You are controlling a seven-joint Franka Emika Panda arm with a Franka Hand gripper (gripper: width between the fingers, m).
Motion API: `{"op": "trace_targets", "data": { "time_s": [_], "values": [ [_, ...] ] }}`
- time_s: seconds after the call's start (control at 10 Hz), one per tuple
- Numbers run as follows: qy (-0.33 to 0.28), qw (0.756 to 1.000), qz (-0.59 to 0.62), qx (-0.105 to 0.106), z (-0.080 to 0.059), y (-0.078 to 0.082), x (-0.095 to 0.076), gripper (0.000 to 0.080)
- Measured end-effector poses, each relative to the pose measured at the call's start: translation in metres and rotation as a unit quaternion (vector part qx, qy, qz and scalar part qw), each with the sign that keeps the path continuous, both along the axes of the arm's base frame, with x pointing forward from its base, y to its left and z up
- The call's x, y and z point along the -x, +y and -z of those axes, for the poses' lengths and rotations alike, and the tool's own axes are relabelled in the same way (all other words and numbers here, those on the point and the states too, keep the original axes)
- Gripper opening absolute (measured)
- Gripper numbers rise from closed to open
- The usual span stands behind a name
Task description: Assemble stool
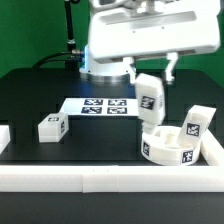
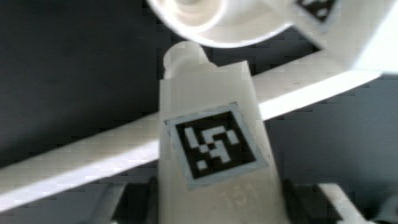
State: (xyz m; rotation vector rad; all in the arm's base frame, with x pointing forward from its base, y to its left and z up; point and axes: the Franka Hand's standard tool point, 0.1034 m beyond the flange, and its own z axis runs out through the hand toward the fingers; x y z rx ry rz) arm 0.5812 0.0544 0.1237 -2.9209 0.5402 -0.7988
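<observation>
Black worktop [image 1: 95, 140], white rails at the edges. Jaws clamp one blocky white tagged plastic leg [image 1: 150, 98], held tilted just above the thick round white seat disc [image 1: 166, 150] (another leg [image 1: 52, 127] lies well apart). Step, as judged: leg insertion. Next comes aligning with its socket, then lowering.

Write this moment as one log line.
gripper: shut on held leg | held leg: aloft near seat | second leg: on table | third leg: in seat

We hold our arm [image 1: 140, 35] reaching down from above, wrist turned downward. Our gripper [image 1: 152, 74] hangs in the air, both fingers [image 1: 134, 71] closed on the upper end of a tilted leg [image 1: 151, 99].
</observation>
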Motion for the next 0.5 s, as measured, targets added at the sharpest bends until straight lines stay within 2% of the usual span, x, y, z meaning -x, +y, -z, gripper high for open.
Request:
{"op": "trace_targets", "data": {
  "time_s": [0.3, 0.4, 0.5],
  "values": [
    [0.007, 1.0, -0.003, 0.006, 0.002, -0.009, 0.002, 0.0325],
    [-0.011, 1.0, 0.005, 0.014, 0.0, -0.027, 0.004, 0.0325],
    [-0.016, 1.0, 0.014, 0.006, 0.002, -0.034, 0.008, 0.0325]
  ]
}}
